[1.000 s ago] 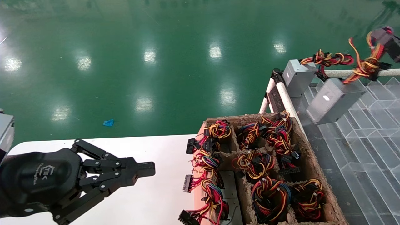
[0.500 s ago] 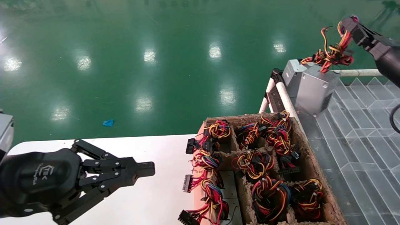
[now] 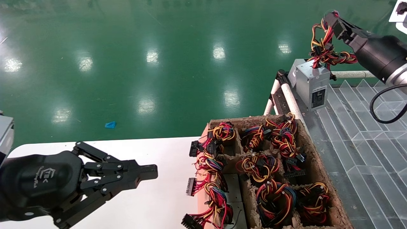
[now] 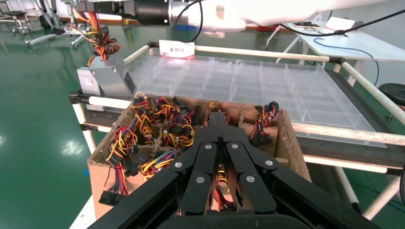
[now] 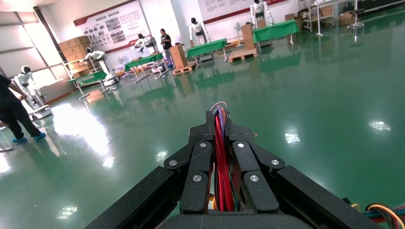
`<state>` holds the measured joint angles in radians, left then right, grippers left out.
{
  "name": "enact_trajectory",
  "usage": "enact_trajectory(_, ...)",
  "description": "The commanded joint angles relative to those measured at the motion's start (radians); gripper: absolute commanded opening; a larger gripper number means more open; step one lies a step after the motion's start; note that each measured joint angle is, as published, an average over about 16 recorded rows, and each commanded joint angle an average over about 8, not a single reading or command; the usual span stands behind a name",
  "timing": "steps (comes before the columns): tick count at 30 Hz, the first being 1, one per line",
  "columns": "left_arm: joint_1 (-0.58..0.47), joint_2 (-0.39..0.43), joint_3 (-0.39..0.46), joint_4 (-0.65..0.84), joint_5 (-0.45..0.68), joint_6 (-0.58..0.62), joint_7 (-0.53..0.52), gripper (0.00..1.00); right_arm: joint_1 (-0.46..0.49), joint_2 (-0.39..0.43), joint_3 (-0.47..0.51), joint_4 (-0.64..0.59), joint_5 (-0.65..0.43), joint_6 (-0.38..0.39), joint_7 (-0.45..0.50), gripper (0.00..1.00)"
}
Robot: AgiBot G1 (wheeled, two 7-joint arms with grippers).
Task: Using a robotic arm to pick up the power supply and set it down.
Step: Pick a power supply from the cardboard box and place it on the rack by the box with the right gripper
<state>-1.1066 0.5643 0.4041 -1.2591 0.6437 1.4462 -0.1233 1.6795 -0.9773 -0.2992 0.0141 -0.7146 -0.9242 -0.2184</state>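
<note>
Grey sheet-metal power supply (image 3: 310,83) hangs at the far left corner of the clear compartment tray (image 3: 365,127), suspended by its wire bundle (image 3: 324,52). The right gripper (image 3: 332,19) is clamped on those wires, so the case dangles tilted. Whether the case touches the tray is unclear. The left gripper (image 3: 149,171), fingers together and empty, idles over the white worktop (image 3: 159,203).
</note>
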Motion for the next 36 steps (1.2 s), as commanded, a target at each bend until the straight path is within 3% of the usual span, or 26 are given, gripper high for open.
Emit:
enact_trajectory(1,0.000,0.000,0.000,0.000,0.000,0.000,0.000,0.00,0.006,-0.003,-0.002,-0.002,-0.003,-0.002,0.000,0.00)
enact_trajectory(21,0.000,0.000,0.000,0.000,0.000,0.000,0.000,0.00,-0.036,0.014,0.000,-0.024,0.000,0.041,-0.013,0.00)
enact_trajectory(36,0.000,0.000,0.000,0.000,0.000,0.000,0.000,0.00,-0.023,0.014,-0.010,-0.002,-0.014,0.027,-0.041,0.00)
